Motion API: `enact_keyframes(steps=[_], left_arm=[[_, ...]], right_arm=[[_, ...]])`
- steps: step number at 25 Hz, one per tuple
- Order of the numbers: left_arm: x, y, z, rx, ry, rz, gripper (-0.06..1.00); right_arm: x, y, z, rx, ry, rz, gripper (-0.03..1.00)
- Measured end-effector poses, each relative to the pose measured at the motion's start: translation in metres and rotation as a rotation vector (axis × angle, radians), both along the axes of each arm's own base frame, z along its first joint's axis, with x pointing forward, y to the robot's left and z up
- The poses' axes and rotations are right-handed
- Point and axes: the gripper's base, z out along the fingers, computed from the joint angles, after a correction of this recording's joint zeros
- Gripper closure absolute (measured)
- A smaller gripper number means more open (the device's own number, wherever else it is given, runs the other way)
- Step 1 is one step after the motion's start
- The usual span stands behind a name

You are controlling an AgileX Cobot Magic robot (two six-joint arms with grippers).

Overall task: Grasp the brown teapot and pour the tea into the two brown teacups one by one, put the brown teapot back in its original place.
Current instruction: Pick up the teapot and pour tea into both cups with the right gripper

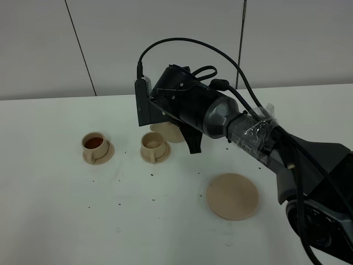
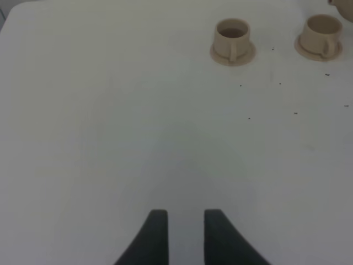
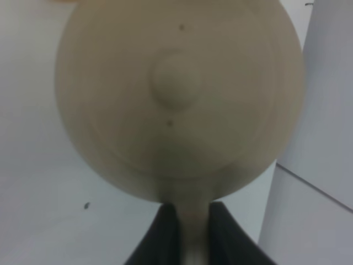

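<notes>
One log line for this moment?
right gripper: shut on beige clay teapot; leftmost beige cup: tea; neighbouring cup: empty; flat round saucer: bare

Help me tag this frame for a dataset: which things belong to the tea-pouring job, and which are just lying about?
Job:
brown teapot, handle held by the right gripper
teacup with tea
second teacup
large saucer, the teapot's place

Lying about:
dark specks on the table
left gripper, empty

White matte surface (image 1: 49, 221) is dotted with tiny dark specks (image 1: 152, 175). It is backed by a pale grey panelled wall (image 1: 33, 44), which is split by thin dark seams (image 1: 81, 49). Everything is lit softly and evenly.
</notes>
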Motion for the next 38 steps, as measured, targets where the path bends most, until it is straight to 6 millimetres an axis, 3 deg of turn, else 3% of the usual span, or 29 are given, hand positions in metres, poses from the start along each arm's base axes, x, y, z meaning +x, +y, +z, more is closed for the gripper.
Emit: enact_keyframes(steps=[14,27,33,38], left_arm=[[0.0,0.0,0.0,0.0,0.0,0.0,0.71],[0.0,0.0,0.0,0.0,0.0,0.0,0.71],[0.0,0.0,0.0,0.0,0.0,0.0,0.71],[0.0,0.0,0.0,0.0,0.0,0.0,0.71]], right_arm=[[-0.005,0.001,0.001,-0.113,-0.043,-0.002,0.87],[-0.017,0.016,0.002,-0.174,-0.065,0.067,0.87],[-0.016,0.018,-0.015,-0.209,-0.05,0.077,0.87],[-0.015,0.018,-0.016,-0.221,-0.059,0.081,0.87]])
